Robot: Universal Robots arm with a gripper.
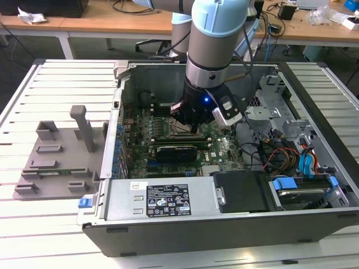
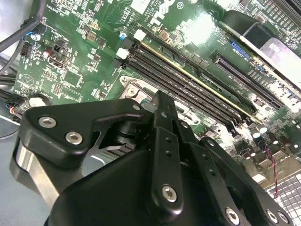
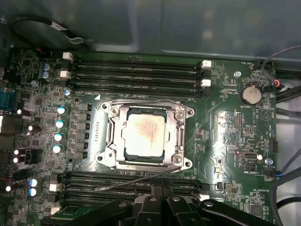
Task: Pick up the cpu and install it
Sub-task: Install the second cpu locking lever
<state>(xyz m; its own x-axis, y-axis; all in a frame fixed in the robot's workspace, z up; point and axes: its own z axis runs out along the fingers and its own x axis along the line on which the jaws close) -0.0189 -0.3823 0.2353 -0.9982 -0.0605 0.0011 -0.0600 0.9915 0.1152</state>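
The cpu, a small square chip with a silver-grey top, lies flat inside the metal socket frame on the green motherboard. A thin lever rod slants across just beside the frame. My gripper hangs above the board with its black linkage at the picture's edge, apart from the chip. In the exterior view the gripper reaches down into the open computer case, over the middle of the motherboard. The second wrist view has the gripper's black body covering most of the socket frame.
Rows of memory slots flank the socket on two sides. A long black card lies close to the gripper. Cables and a drive bay with blue tabs are on the exterior view's right. A grey fixture stands outside the case.
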